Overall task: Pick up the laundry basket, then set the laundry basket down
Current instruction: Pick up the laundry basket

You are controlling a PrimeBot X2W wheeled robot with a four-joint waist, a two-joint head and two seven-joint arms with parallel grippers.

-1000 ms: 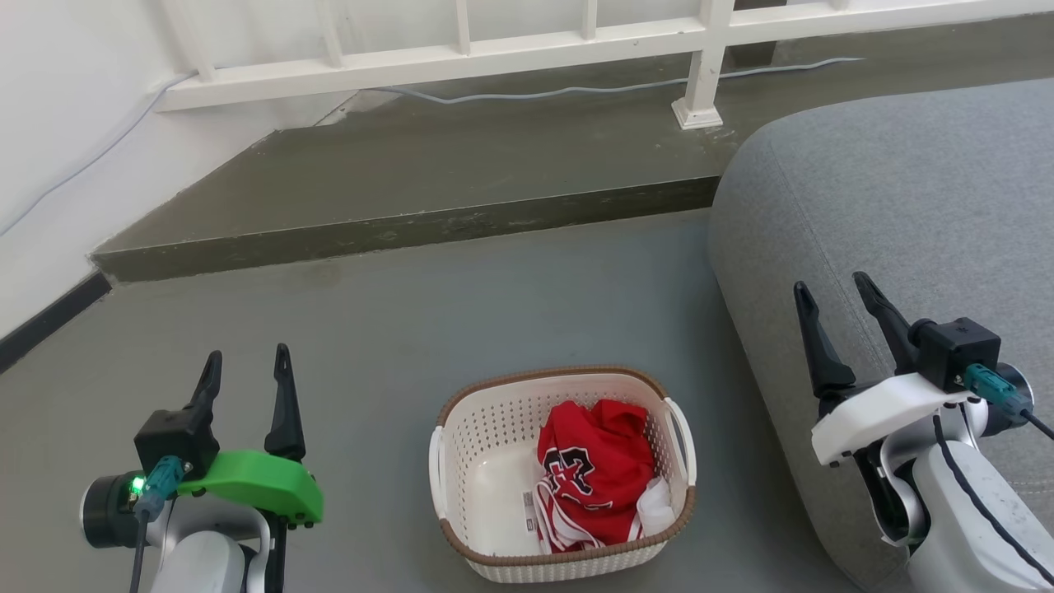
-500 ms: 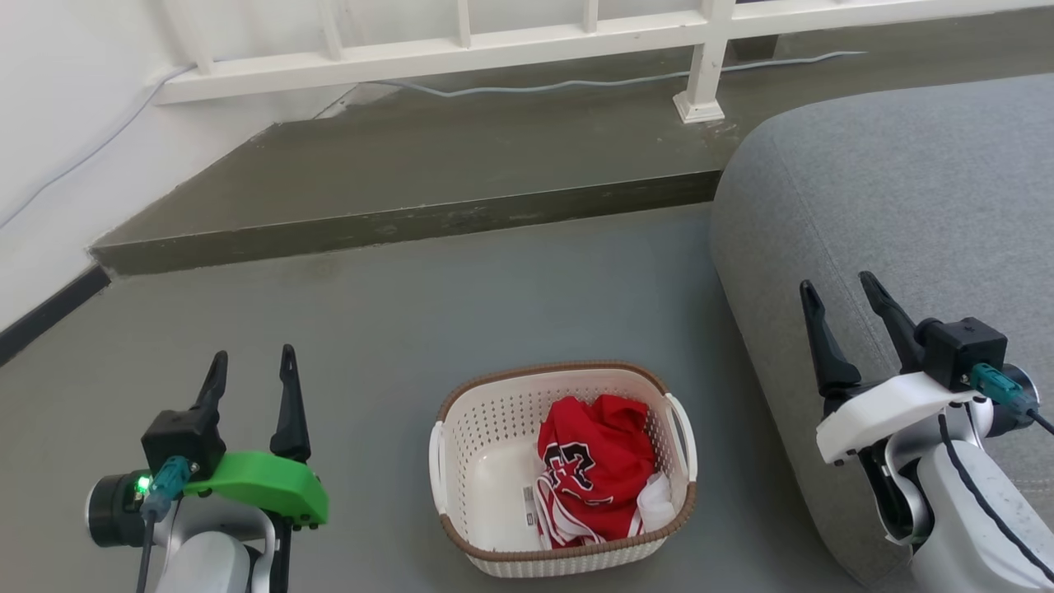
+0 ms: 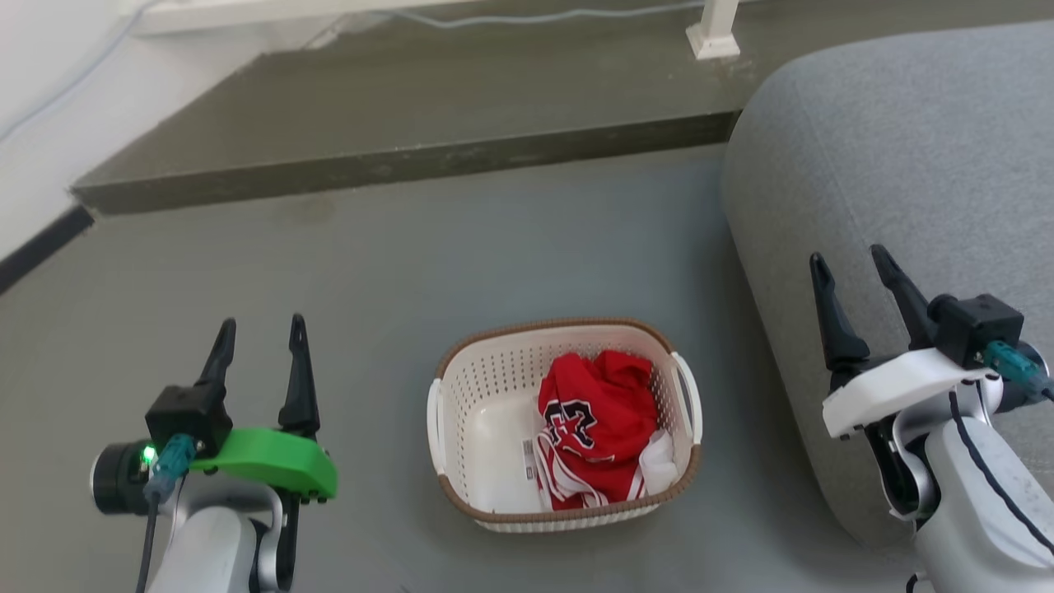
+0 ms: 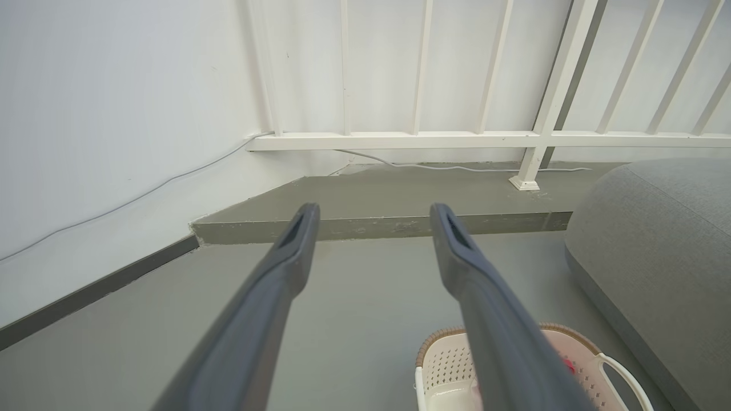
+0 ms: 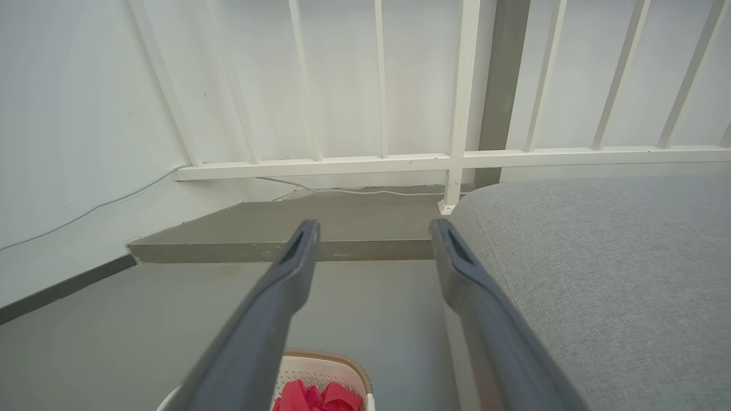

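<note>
Laundry basket [image 3: 494,383]: rounded-rectangular, cream-white perforated plastic with a brown woven-look rim and one white loop handle on each short side. It stands upright on the smooth grey floor [image 3: 412,263] at 6 o'clock of the head view, between the two grippers and touching neither.

Contents: a crumpled red garment [image 3: 597,416] with black-and-white lettering and white trim, heaped in the basket's 3 o'clock half. The 9 o'clock half shows bare base. A small printed label lies at the garment's edge, its text too small to read.

Left gripper [image 3: 262,323]: at 8 o'clock of the head view, well apart from the basket. It has a green housing and two long dark fingers, spread with nothing between them. In the left wrist view the left gripper [image 4: 372,209] frames open floor. There the basket [image 4: 445,365] is cut off by the bottom edge and partly covered by one finger.

Right gripper [image 3: 848,255]: at 4 o'clock, with a white housing, fingers likewise spread and empty. In the right wrist view the right gripper [image 5: 374,224] stands off to the right of the basket.

Surroundings:
- Grey sofa [image 3: 889,148]: coarse-woven fabric and a rounded edge, at 3 o'clock of the basket, near but apart.
- Raised concrete step [image 3: 395,99]: at 12 o'clock, with a scuffed face.
- White railing [image 4: 400,140]: slim bars, standing on the step.
- Pale cable [image 4: 143,191]: runs along the white wall.
- Dark skirting [image 3: 37,247]: at 9 o'clock.
</note>
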